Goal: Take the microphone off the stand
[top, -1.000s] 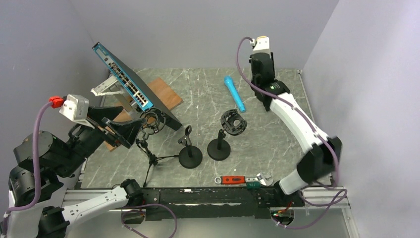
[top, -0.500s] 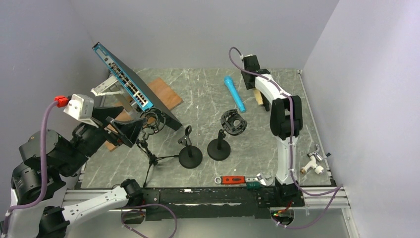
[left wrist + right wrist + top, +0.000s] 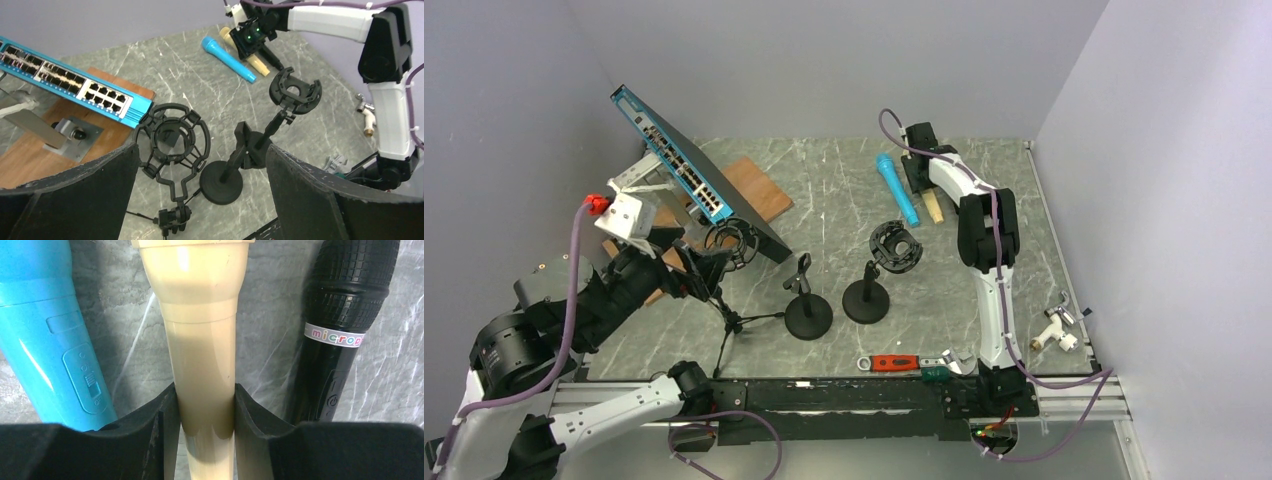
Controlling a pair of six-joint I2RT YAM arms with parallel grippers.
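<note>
My right gripper [image 3: 205, 415] is shut on the handle of a beige microphone [image 3: 200, 340], low over the far side of the table. That microphone [image 3: 935, 207] lies lengthwise between a blue microphone [image 3: 45, 330] and a black one [image 3: 345, 325]. I cannot tell whether it touches the table. Nearer me are three black stands: a shock-mount on a tripod [image 3: 729, 250], a clip stand [image 3: 807, 315] and a ring-holder stand [image 3: 894, 248]. None of them holds anything. My left gripper [image 3: 201, 150] hangs open above the shock-mount [image 3: 172, 137], holding nothing.
A blue network switch [image 3: 674, 160] leans over a wooden board [image 3: 754, 185] at the back left. A red-handled tool [image 3: 892, 363] and a wrench [image 3: 949, 358] lie at the near edge. A white fitting [image 3: 1056, 330] sits at the right edge.
The right arm has folded down from a raised pose, lowering the beige microphone beside the blue one. The left arm has come down a little.
</note>
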